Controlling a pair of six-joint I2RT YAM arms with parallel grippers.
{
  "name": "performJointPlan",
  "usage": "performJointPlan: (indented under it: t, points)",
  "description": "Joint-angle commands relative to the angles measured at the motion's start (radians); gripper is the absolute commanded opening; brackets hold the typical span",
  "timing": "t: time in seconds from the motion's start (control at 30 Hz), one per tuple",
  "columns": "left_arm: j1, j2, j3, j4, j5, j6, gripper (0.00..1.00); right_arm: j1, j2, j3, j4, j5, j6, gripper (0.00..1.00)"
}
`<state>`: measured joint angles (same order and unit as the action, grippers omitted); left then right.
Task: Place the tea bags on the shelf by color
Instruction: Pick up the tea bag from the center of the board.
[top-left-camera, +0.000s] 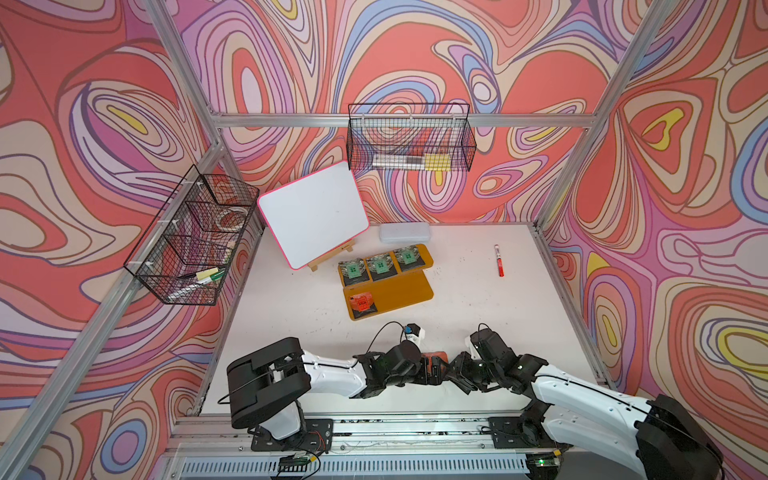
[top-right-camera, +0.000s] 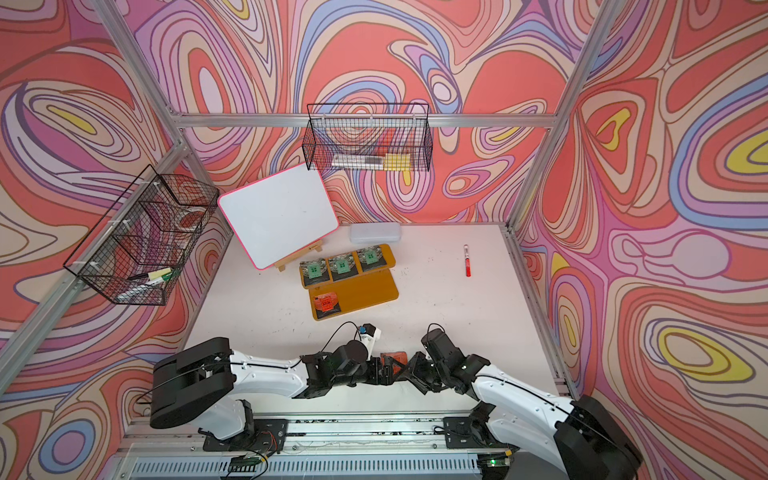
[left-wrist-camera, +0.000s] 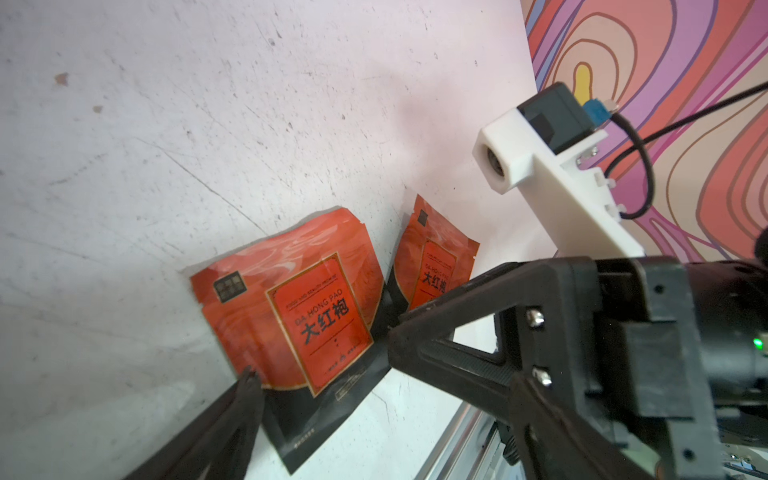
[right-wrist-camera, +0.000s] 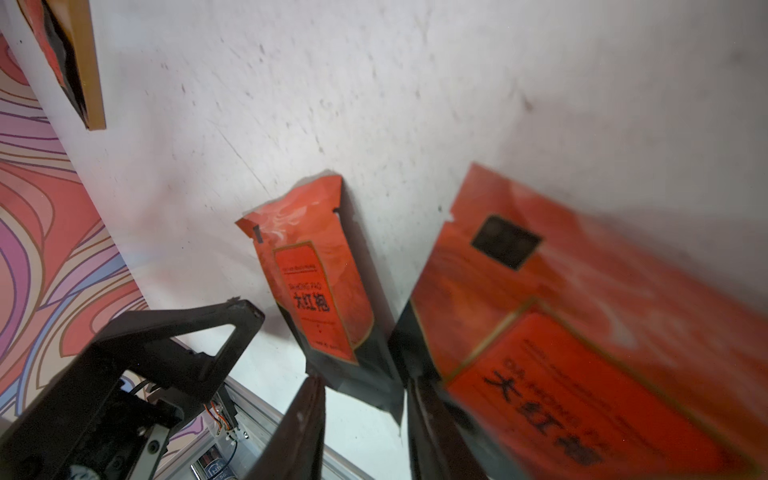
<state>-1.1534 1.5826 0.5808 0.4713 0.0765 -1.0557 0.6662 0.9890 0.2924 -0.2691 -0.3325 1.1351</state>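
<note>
I log the first orange tea bag (left-wrist-camera: 291, 307) and second orange tea bag (left-wrist-camera: 438, 257) on the counter (top-left-camera: 291, 316) by its front rail (top-left-camera: 415, 428), black ends toward that rail. Left end effector (top-left-camera: 431, 371) stands wide open beside the first; right end effector (right-wrist-camera: 363, 382) part-closed at the second (grip: cannot tell).

The shelf (top-left-camera: 409, 291) is mustard yellow. Three tea bags (top-left-camera: 378, 266) are black with green labels, a fourth tea bag (top-left-camera: 360, 302) black with orange-red. The whiteboard (top-left-camera: 311, 216) is white, edged pink; the walls (top-left-camera: 415, 62) show coral, lilac and blue swirls
</note>
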Motion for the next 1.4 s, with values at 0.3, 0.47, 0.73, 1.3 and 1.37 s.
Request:
performJointPlan:
  t: [0.3,0.47,0.73,1.3,1.37]
  points:
    - [-0.008,0.019,0.002,-0.021,-0.01,-0.035,0.96,-0.004,-0.019,-0.045,0.081,0.025,0.044,0.3]
    - [-0.008,0.022,-0.001,-0.028,-0.011,-0.044,0.96,-0.004,-0.026,-0.053,0.109,0.035,0.053,0.27]
    - [-0.008,0.024,0.0,-0.039,-0.015,-0.051,0.96,-0.004,-0.032,-0.059,0.145,0.045,0.066,0.22]
    - [-0.008,0.024,-0.001,-0.049,-0.018,-0.059,0.96,-0.004,0.003,-0.05,0.119,0.066,0.078,0.22]
    - [-0.008,0.022,0.0,-0.052,-0.021,-0.058,0.96,-0.004,0.005,-0.051,0.12,0.063,0.081,0.22]
